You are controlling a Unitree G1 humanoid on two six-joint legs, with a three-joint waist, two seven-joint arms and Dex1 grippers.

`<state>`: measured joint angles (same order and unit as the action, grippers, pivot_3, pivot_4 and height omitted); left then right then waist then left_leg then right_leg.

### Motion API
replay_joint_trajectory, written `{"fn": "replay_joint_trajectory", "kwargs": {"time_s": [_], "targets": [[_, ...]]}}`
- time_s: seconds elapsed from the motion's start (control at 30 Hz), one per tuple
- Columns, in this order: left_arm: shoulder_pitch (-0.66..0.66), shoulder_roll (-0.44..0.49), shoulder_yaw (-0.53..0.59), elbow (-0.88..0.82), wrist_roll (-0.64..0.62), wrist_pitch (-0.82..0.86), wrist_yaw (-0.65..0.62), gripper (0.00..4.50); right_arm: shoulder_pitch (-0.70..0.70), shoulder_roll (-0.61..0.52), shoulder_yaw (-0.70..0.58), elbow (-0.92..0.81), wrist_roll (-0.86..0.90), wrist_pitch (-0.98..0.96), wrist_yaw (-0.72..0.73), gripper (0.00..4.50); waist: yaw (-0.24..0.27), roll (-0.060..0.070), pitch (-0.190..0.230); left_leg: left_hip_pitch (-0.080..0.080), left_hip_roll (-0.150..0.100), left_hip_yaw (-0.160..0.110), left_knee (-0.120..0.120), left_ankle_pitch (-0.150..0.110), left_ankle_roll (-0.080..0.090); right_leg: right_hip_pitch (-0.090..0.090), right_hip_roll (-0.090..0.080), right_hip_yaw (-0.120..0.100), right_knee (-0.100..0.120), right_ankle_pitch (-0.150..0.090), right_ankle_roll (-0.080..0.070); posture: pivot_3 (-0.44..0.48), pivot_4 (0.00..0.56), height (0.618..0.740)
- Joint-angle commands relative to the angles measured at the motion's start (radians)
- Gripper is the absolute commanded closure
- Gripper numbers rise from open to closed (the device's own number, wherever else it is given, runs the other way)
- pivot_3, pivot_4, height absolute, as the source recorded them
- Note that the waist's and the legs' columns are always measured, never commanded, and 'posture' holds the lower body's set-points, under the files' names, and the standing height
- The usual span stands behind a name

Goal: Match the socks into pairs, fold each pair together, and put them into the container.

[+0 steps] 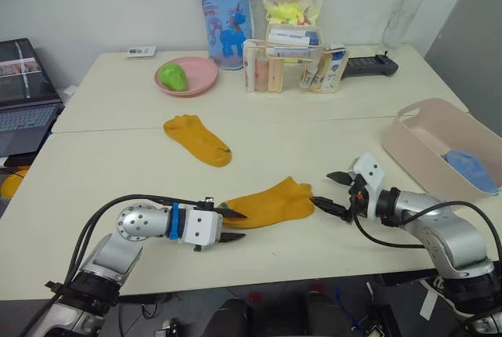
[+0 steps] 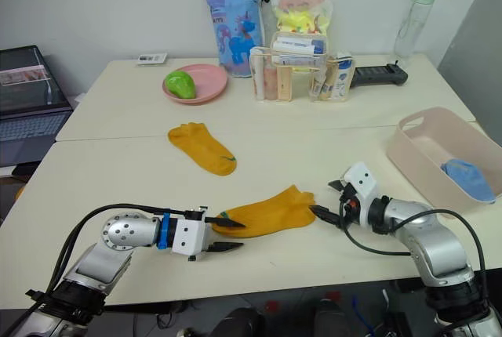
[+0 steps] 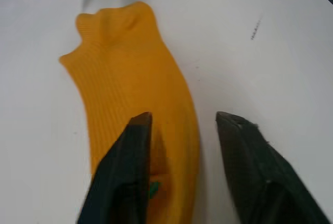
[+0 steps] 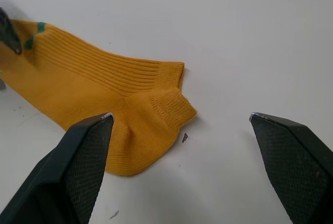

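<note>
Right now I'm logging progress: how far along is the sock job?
Done: a blue bundle lies in the bin. In hand: both open grippers, left and right, sit at opposite ends of the near yellow sock. Left: pairing it with the far yellow sock, folding, binning.

Near sock (image 3: 140, 125) toe: partly under left claw (image 3: 182, 125) finger
Blue sock (image 1: 471, 168): partly behind bin (image 1: 416, 145) wall
Laptop (image 1: 23, 90): cut by edge

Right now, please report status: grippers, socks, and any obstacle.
Left gripper open at toe of near yellow sock; right gripper open at its cuff. Second yellow sock lies apart. Blue sock in container. No obstacle.
</note>
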<state>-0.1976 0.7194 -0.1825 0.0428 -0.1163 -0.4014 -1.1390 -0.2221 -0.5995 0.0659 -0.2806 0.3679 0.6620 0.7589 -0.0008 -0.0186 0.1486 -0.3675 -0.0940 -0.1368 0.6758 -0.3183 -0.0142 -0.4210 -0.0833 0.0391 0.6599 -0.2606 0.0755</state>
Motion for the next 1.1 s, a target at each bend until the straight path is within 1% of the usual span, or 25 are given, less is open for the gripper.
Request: {"fn": "replay_joint_trajectory", "kwargs": {"time_s": [0.03,0.1,0.13,0.17,0.3,0.37,0.4,0.63,0.7,0.8,0.87,0.9,0.97,1.0,1.1], "targets": [[0.028,-0.002,0.094,-0.042,-0.127,0.158,0.053,1.23,-0.027,0.000,0.006,0.004,-0.009,-0.024,0.008,0.00,-0.002,0.000,0.000,0.000,0.000,0.000,0.000,0.000,0.000,0.000,0.000,0.000,0.000,0.000,0.000,0.000,0.150,0.740],[0.031,-0.013,0.150,-0.056,-0.225,0.305,0.083,0.55,-0.040,0.001,0.016,0.023,-0.018,-0.030,0.011,0.00,-0.004,0.000,0.000,0.000,0.000,0.000,0.000,0.000,0.000,0.000,0.000,0.001,0.000,0.000,0.000,0.000,0.150,0.740],[0.030,-0.016,0.162,-0.066,-0.244,0.340,0.090,0.19,-0.042,0.001,0.018,0.027,-0.021,-0.032,0.012,0.00,-0.005,0.000,0.000,0.000,0.000,0.000,0.000,0.000,0.000,-0.001,0.000,0.000,0.001,0.000,0.000,0.000,0.150,0.740],[0.024,-0.014,0.177,-0.052,-0.258,0.384,0.098,0.05,-0.050,0.003,0.023,0.037,-0.025,-0.035,0.014,0.00,-0.004,0.000,0.000,0.000,0.000,0.000,0.000,0.000,0.000,-0.001,0.000,0.000,0.001,0.000,0.000,0.000,0.150,0.740],[0.028,-0.016,0.207,-0.014,-0.267,0.505,0.131,0.05,-0.070,0.009,0.035,0.064,-0.036,-0.044,0.022,0.00,-0.004,0.000,0.000,0.000,0.000,0.000,0.000,0.000,0.000,0.000,0.001,0.000,0.001,0.000,0.000,0.000,0.150,0.740],[0.044,-0.028,0.220,-0.047,-0.307,0.608,0.153,0.05,-0.088,0.011,0.043,0.082,-0.041,-0.050,0.029,0.00,-0.004,0.000,0.000,0.000,0.000,0.000,0.000,0.000,0.000,-0.001,0.001,0.000,0.001,0.000,0.000,0.000,0.150,0.740],[0.052,-0.027,0.212,-0.060,-0.299,0.624,0.155,0.05,-0.095,0.012,0.047,0.091,-0.044,-0.053,0.032,0.00,-0.004,0.000,0.000,0.000,0.000,0.000,0.000,0.000,0.000,-0.001,0.000,0.000,0.001,0.000,0.000,0.000,0.150,0.740],[0.079,-0.014,0.150,-0.106,-0.223,0.668,0.152,0.05,-0.127,0.017,0.077,0.139,-0.072,-0.075,0.055,0.00,-0.003,0.000,0.000,0.000,0.000,0.000,0.000,0.000,0.000,-0.001,0.000,0.000,0.001,0.000,0.000,0.000,0.150,0.740],[0.071,-0.015,0.132,-0.080,-0.173,0.635,0.169,0.05,-0.137,0.018,0.097,0.159,-0.100,-0.099,0.057,0.00,-0.003,0.000,0.000,0.000,0.000,0.000,0.000,0.000,0.000,-0.001,0.000,0.001,0.001,0.000,0.000,0.000,0.150,0.740],[0.065,-0.018,0.128,-0.076,-0.164,0.636,0.159,0.67,-0.158,0.021,0.127,0.199,-0.147,-0.146,0.056,0.00,-0.003,0.000,0.000,0.000,0.000,0.000,0.000,0.000,0.000,-0.001,0.000,0.000,0.001,0.000,0.000,0.000,0.150,0.740],[0.063,-0.019,0.131,-0.083,-0.170,0.649,0.152,1.32,-0.172,0.033,0.122,0.218,-0.144,-0.151,0.055,0.39,-0.003,0.000,0.000,0.000,0.000,0.001,0.000,0.000,0.000,-0.001,0.000,0.001,0.001,0.000,0.000,0.000,0.150,0.740],[0.062,-0.019,0.131,-0.083,-0.170,0.650,0.150,1.64,-0.176,0.037,0.121,0.224,-0.142,-0.152,0.060,0.62,-0.003,0.000,0.000,0.000,0.000,0.000,0.000,0.000,0.000,-0.001,0.000,0.001,0.001,0.000,0.000,0.000,0.150,0.740],[0.059,-0.018,0.134,-0.084,-0.171,0.656,0.147,2.29,-0.180,0.040,0.119,0.232,-0.140,-0.154,0.070,1.30,-0.003,0.000,0.000,0.000,0.000,0.000,0.000,0.000,0.000,-0.001,0.000,0.001,0.001,0.000,0.000,0.000,0.150,0.740],[0.056,-0.017,0.134,-0.087,-0.172,0.659,0.143,2.62,-0.181,0.040,0.120,0.234,-0.137,-0.153,0.078,1.75,-0.003,0.000,0.000,0.000,0.000,0.000,0.000,0.000,0.000,-0.001,0.000,0.000,0.001,0.000,0.000,0.000,0.150,0.740],[0.050,-0.019,0.136,-0.085,-0.169,0.660,0.141,3.50,-0.181,0.039,0.121,0.233,-0.132,-0.150,0.099,2.65,-0.003,0.000,0.000,0.000,0.000,0.000,0.000,0.000,0.000,-0.001,0.000,0.000,0.001,0.000,0.000,0.000,0.150,0.740]]}}
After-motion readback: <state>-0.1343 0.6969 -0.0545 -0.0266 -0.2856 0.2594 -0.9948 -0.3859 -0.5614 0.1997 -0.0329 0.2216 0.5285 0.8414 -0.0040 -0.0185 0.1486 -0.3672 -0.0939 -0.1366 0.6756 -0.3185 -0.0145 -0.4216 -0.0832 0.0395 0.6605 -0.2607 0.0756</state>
